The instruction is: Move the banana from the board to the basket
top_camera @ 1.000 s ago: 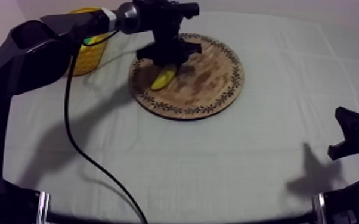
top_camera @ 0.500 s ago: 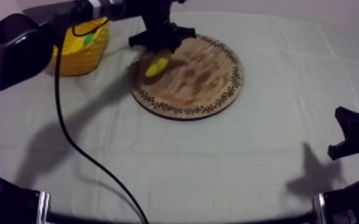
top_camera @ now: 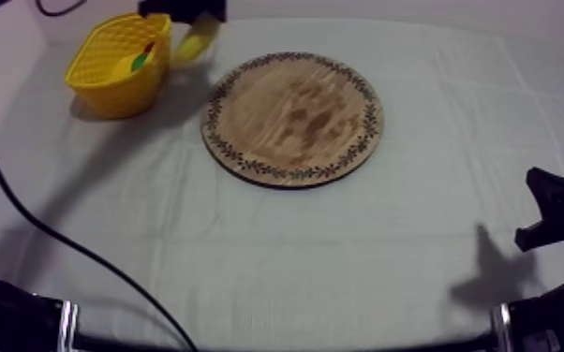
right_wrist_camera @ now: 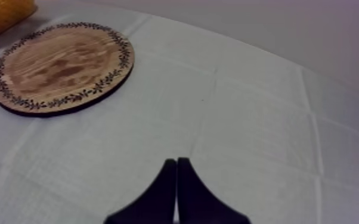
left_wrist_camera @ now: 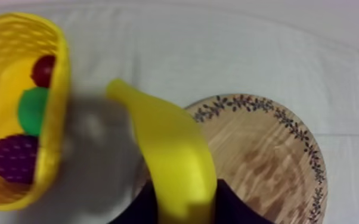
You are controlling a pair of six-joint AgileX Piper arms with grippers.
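One banana (top_camera: 197, 39) hangs in the air at the far left of the table, pinched at one end by the left gripper (top_camera: 188, 13), whose black fingers are closed round it. The fruit is just right of the yellow basket (top_camera: 108, 80), off the wooden board (top_camera: 292, 119) and not yet over the basket's opening. Seen from the left wrist, the free tip of the banana points toward the basket's near rim. Inside lie a small red fruit (left_wrist_camera: 43, 70), a green fruit (left_wrist_camera: 33, 110) and a bunch of grapes (left_wrist_camera: 14, 158). At the near right of the grey-white cloth (top_camera: 276, 253) the right gripper (right_wrist_camera: 176, 176) sits well apart from the work, its fingers pressed together in a narrow wedge with nothing between them.

The task looks more than half done; what remains is to carry the banana over the basket and let go. The risk lies in that short crossing. Held by one end, the long fruit could twist or slip in the grip. If it is let go too soon it would land on the cloth between basket and board. If it travels too low, its tip could catch the rim and push or tip the light basket. With three fruits already inside, the banana might also settle across them and roll out.
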